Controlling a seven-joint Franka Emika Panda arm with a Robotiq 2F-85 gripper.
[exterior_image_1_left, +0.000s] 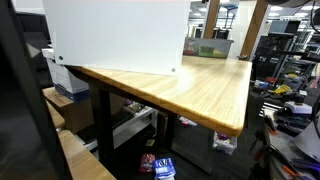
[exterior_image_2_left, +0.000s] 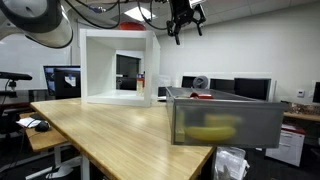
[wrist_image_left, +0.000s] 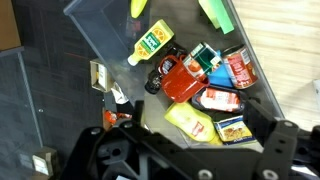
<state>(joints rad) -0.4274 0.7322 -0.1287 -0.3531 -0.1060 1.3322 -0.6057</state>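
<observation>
Gripper (exterior_image_2_left: 186, 30) raised high, jaws spread wide, holding nothing; grey bin (exterior_image_2_left: 258, 120) well below, apart from it; red mug (wrist_image_left: 180, 82) lying inside, untouched.

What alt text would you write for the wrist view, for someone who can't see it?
Looking down into a clear plastic bin packed with small groceries: a green-labelled bottle, a red container, a red can and a yellow bottle. The robot's black gripper hangs open above it, along the picture's bottom edge.
</observation>
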